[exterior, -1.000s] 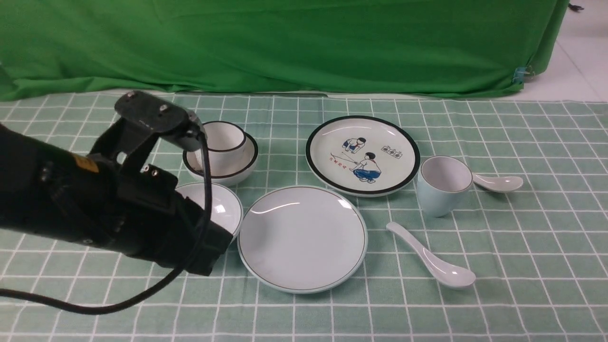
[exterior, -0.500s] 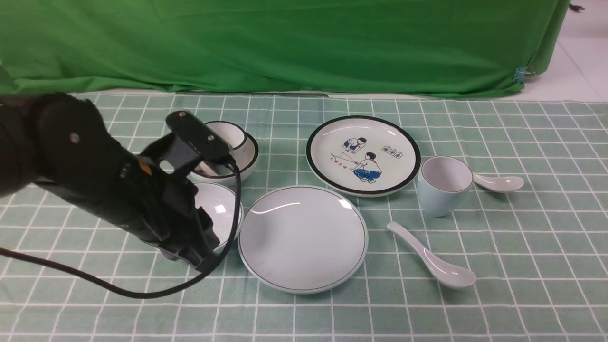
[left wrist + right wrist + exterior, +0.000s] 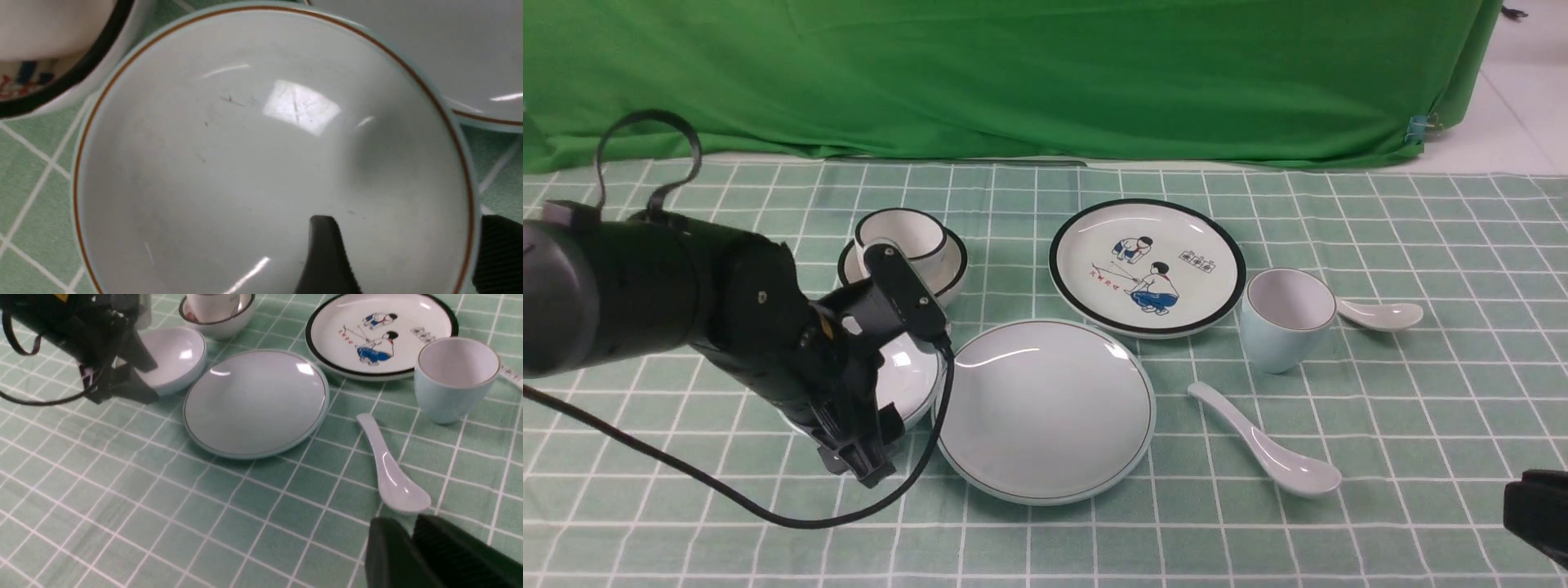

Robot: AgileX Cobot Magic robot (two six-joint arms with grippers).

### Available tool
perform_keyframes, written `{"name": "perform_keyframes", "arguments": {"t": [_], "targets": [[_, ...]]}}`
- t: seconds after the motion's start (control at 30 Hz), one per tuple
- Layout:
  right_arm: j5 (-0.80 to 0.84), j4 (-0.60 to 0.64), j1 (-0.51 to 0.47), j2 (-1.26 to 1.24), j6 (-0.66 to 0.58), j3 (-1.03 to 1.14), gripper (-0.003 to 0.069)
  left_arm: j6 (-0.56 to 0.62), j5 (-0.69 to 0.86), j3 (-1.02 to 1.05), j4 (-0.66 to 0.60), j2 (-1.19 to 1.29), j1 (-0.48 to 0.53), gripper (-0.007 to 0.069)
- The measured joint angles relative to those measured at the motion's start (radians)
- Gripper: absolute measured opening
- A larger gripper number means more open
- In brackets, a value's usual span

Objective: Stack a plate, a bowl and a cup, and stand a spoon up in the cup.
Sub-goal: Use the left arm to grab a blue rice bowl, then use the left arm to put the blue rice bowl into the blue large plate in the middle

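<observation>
The pale blue-grey bowl [image 3: 913, 367] sits on the cloth just left of the plain plate [image 3: 1045, 408]. My left gripper [image 3: 872, 437] is open and straddles the bowl's near rim. In the left wrist view, one finger [image 3: 327, 257] is inside the bowl [image 3: 245, 163] and the other is outside it. The cup [image 3: 1282, 320] stands upright to the right. The plain spoon [image 3: 1262, 441] lies in front of it. My right gripper [image 3: 408, 539] is shut and empty, raised well above the cloth at the front right.
A white plate with a black rim and cartoon children [image 3: 1147, 265] lies behind the plain plate. A black-rimmed cream bowl with a white cup in it [image 3: 907, 253] stands behind the blue-grey bowl. A second spoon [image 3: 1380, 314] lies behind the cup. A green backdrop hangs at the far edge.
My left arm has swung down and turned, bringing its open fingers over the bowl's near rim. My right gripper has come into the front view at the bottom right corner.
</observation>
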Motion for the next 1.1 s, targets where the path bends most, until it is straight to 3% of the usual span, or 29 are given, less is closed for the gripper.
{"name": "perform_keyframes", "arguments": {"t": [0.13,0.33,0.47,0.73,0.87,1.1], "targets": [[0.007,-0.001,0.000,0.004,-0.001,0.000,0.0122,0.002,0.000,0.000,0.012,0.037,0.000,0.0339],[0.013,-0.001,0.000,0.004,-0.005,0.000,0.0125,0.011,0.025,-0.018,0.009,0.016,-0.002,0.0068],[0.013,-0.001,0.000,0.004,-0.011,0.000,0.0129,-0.047,0.089,-0.017,-0.004,-0.044,-0.013,0.0031],[0.013,-0.002,0.000,0.004,-0.038,0.000,0.0135,-0.117,0.156,-0.061,-0.033,-0.202,-0.207,0.0030],[0.012,-0.004,0.000,0.004,-0.041,0.000,0.0139,-0.117,0.155,-0.162,-0.023,-0.124,-0.330,0.0030],[0.018,-0.004,0.000,0.004,-0.042,0.000,0.0142,-0.121,0.156,-0.265,0.070,0.096,-0.403,0.0030]]}}
